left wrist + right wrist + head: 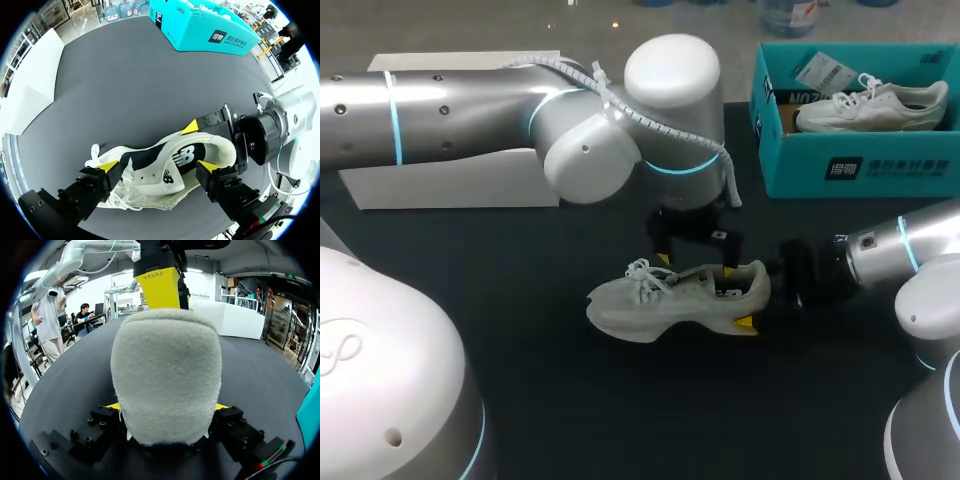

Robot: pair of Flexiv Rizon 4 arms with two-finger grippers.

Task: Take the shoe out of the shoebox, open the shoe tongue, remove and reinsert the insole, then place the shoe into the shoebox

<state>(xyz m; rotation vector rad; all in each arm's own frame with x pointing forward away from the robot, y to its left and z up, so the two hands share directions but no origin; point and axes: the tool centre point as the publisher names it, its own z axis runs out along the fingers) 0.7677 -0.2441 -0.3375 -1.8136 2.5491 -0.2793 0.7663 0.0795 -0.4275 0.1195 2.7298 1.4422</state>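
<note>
shoe (670,298), pale grey-white mesh-and-suede trainer with white laces (645,272) and a thick moulded foam sole; location: outside the box, sole down at the middle of the black matte table (620,420), toe toward my left, heel toward my right; right gripper (167,407): fingers pressed against the padded heel from both sides, holding it, yellow tips just showing at either flank in the right wrist view; left gripper (157,167): spread wide above the shoe's mouth, one tip at the laces, the other beside the collar near the heel, with no visible hold on anything; insole: not discernible within the dark lining; handling, by judgement: light; upper soft and easily crushed; sole springy yet stiff enough to stand on; suede likely grippy rather than slick; not fragile; best holds are the firm heel for steadying and the top edge of the tongue for pulling open; the loose laces could snag a fingertip; shoebox (790,160), teal cardboard, lidless, at the table's far right, well apart from the shoe, containing a second white lace-up shoe (875,105); white rectangular box (450,185) at the far left of the table.
</note>
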